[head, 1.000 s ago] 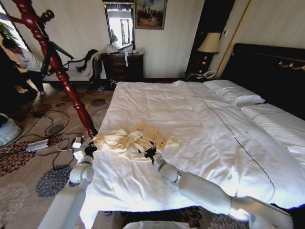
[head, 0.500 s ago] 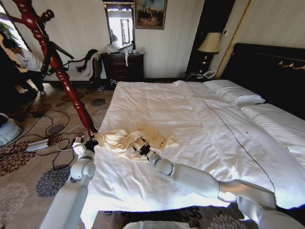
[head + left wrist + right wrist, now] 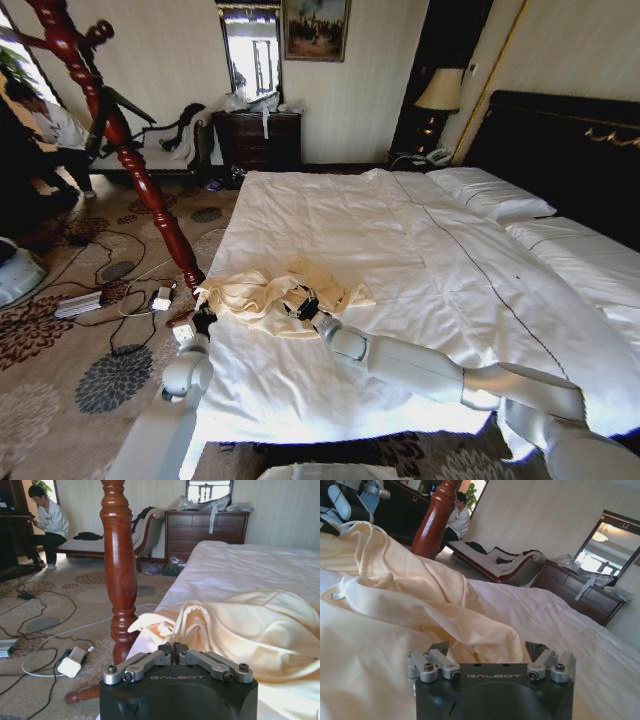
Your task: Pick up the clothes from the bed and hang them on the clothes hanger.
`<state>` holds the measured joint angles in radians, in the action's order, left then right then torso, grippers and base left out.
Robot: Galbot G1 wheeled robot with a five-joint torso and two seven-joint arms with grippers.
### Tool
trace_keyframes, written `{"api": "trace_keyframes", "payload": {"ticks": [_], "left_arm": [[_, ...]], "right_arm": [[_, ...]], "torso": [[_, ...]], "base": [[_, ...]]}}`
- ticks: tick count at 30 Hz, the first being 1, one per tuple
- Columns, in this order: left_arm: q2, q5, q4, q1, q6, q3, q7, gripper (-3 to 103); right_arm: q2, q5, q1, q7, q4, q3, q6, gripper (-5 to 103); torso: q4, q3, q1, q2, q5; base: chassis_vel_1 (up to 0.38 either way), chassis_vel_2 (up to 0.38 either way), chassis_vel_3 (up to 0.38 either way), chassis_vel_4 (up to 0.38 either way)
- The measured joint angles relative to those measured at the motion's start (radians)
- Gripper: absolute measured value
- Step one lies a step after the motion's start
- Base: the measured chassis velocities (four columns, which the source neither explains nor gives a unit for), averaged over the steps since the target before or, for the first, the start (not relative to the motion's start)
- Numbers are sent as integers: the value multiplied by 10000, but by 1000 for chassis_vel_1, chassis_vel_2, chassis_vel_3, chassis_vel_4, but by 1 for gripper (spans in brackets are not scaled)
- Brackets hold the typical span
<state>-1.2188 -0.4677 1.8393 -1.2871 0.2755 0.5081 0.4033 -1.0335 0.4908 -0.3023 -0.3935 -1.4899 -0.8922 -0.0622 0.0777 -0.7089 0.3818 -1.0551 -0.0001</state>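
Cream clothes [image 3: 283,293] lie crumpled near the foot-end corner of the bed [image 3: 400,260], on the white duvet, close to the edge nearest the red-brown coat stand [image 3: 120,140]. R gripper [image 3: 300,306] is down at the garment's near side, arm stretched across the duvet from the robot's right; in the wrist view its fingers [image 3: 440,649] are spread wide w/ cloth bunched just in front and partly between them, not pinched. L gripper [image 3: 203,320] sits at the bed edge by the garment's floor-side end, just off the mattress corner; in the wrist view its fingertips [image 3: 174,645] are pressed together, nothing between them, cloth fold [image 3: 200,625] just ahead and not touched as far as can be seen. Stand's turned post [image 3: 118,565] is close beside L gripper. White adapter and cables [image 3: 160,298] on patterned carpet near the stand's base.
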Motion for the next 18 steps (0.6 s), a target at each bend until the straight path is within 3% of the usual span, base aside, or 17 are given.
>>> {"api": "trace_keyframes", "payload": {"ticks": [5,7,9,12,14,18], "left_arm": [[240,-191,158,28,1,66,1,2],[268,-217,163,47,5,70,3,2],[285,-237,163,63,12,73,10,2],[304,-259,142,98,16,75,15,2],[313,-265,127,116,17,75,19,2],[334,-296,78,221,28,69,35,2]], "right_arm": [[50,67,226,-64,-165,-275,-55,60],[107,67,257,-77,-247,-343,-116,60],[224,100,287,-22,-375,-427,-241,51],[386,132,311,334,-492,-522,-408,62],[429,129,312,491,-492,-543,-428,62],[501,92,296,787,-413,-576,-453,79]], "torso": [[3,0,0,0,1],[3,0,0,0,0],[2,0,0,0,0],[4,0,0,-1,1],[4,0,0,0,1],[4,0,0,-1,1]], "base": [[0,0,0,0],[0,0,0,0],[0,0,0,0],[0,0,0,0],[0,0,0,0],[0,0,0,0]]}}
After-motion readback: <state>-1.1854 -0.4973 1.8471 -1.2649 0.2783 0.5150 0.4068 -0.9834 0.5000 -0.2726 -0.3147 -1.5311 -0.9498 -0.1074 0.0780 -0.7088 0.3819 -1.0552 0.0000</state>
